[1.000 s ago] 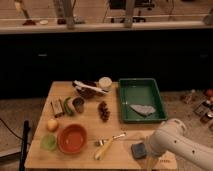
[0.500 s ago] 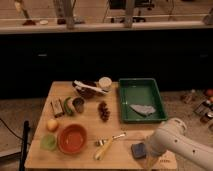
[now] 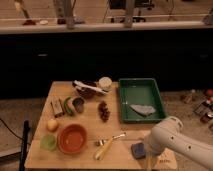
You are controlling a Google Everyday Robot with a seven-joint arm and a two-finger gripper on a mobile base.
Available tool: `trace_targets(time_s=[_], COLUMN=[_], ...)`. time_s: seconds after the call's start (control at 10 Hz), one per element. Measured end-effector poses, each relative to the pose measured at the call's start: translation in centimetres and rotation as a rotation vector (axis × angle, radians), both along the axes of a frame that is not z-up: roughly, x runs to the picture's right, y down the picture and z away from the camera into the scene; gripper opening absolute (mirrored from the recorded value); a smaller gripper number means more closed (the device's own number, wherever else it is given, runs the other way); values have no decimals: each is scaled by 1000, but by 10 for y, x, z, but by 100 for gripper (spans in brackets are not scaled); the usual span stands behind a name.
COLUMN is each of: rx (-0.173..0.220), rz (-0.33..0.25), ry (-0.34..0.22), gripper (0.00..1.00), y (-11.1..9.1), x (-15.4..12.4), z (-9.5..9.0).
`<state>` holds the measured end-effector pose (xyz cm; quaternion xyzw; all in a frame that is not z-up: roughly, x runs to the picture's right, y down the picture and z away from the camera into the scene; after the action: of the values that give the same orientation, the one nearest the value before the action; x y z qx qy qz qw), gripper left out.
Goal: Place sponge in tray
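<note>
The blue sponge (image 3: 138, 150) lies on the wooden table (image 3: 90, 127) near its front right corner. The green tray (image 3: 124, 102) stands at the table's back right, with a flat grey cloth-like piece (image 3: 142, 110) inside it. My gripper (image 3: 148, 152) is at the end of the white arm (image 3: 172, 140), which reaches in from the lower right. It is right beside the sponge's right edge and is mostly hidden by the arm.
An orange bowl (image 3: 73, 138), a green cup (image 3: 48, 142) and an apple (image 3: 52, 125) sit at the front left. A fork and a banana-like item (image 3: 106, 145) lie in front. Grapes (image 3: 104, 111), a white cup (image 3: 105, 83), a dark bowl (image 3: 87, 90) and a can (image 3: 78, 105) stand further back.
</note>
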<state>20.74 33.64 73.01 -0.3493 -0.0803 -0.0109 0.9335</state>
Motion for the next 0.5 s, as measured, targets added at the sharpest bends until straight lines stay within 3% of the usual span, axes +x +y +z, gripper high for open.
trace_targets(time_s=[0.5], rx=[-28], rz=[0], ry=[0], gripper=[80], y=[9], x=[-1], z=[13])
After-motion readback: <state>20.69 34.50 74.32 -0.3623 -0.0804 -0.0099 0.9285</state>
